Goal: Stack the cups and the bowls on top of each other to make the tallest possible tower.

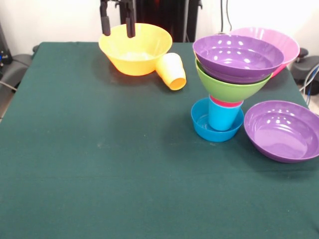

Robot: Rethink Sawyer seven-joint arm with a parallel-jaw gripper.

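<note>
The tower stands right of centre: a small blue bowl [217,127] at the base holds an upright blue cup [223,117], then a red cup's rim [225,103], a lime green bowl [230,85] and a purple bowl [238,56] on top. A yellow-orange cup [171,71] lies on its side against the large orange-yellow bowl [135,48]. A second purple bowl [282,130] sits on the table at the right. The pink bowl [279,42] is behind the tower. My gripper [118,24] hangs open over the orange-yellow bowl, holding nothing.
The table is covered with a dark green cloth [99,164]. Cables and dark equipment sit beyond the right edge [308,69].
</note>
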